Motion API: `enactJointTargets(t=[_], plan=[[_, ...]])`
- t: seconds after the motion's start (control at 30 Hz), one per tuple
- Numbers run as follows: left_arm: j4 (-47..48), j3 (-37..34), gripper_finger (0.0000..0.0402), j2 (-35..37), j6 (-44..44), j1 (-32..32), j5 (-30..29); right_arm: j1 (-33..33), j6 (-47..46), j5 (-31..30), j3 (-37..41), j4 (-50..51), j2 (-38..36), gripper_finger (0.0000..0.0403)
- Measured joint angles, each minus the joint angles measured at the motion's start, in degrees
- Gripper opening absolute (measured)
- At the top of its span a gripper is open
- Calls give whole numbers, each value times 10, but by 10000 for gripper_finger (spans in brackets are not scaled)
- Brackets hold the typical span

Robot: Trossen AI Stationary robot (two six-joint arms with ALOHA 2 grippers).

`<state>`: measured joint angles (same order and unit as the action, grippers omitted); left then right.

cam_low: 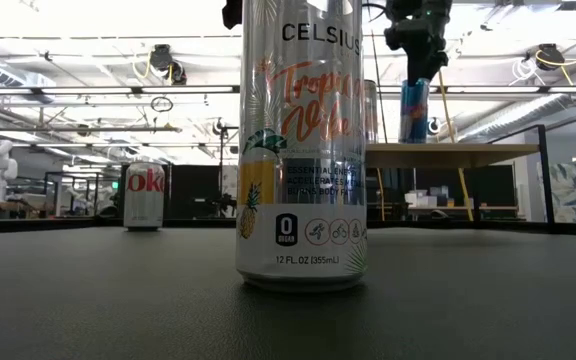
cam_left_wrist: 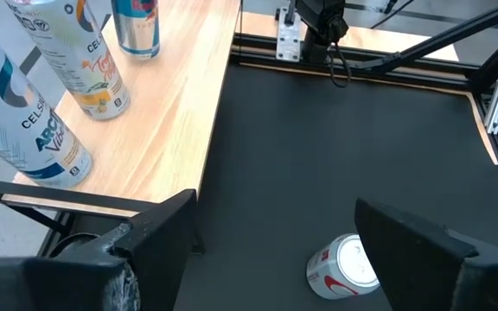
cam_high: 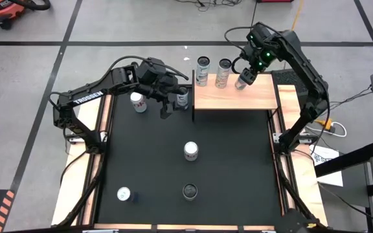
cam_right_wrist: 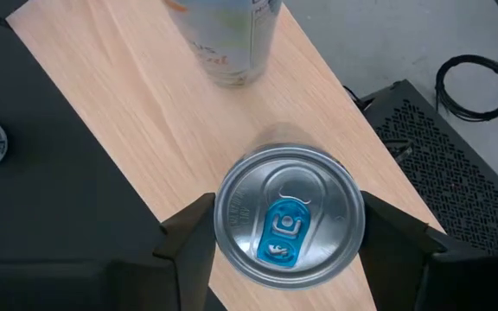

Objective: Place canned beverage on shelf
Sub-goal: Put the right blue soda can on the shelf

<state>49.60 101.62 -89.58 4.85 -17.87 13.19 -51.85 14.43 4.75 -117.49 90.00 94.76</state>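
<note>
Right end effector (cam_right_wrist: 288, 246) grips the blue-tabbed can (cam_right_wrist: 288, 226) by its rigid, slick sidewall just above the shelf (cam_right_wrist: 145, 112); the left end effector (cam_left_wrist: 275, 238) is released.

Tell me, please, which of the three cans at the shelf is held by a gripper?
The blue-tabbed can, rightmost on the shelf: the right gripper grips it; the other two stand free.

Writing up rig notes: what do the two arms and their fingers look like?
Both arms are dark, jointed, with black cables looping along them. The left arm carries white TROSSEN lettering; the right arm shows a green light near its wrist. The fingers are flat, black, angular plates.
</note>
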Motion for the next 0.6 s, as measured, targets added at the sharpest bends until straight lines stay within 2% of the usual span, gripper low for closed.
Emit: enactJointTargets(t=[0.6], plan=[[0, 0, 318, 0, 0, 0, 0, -3, -5, 1, 0, -14, 15, 208]])
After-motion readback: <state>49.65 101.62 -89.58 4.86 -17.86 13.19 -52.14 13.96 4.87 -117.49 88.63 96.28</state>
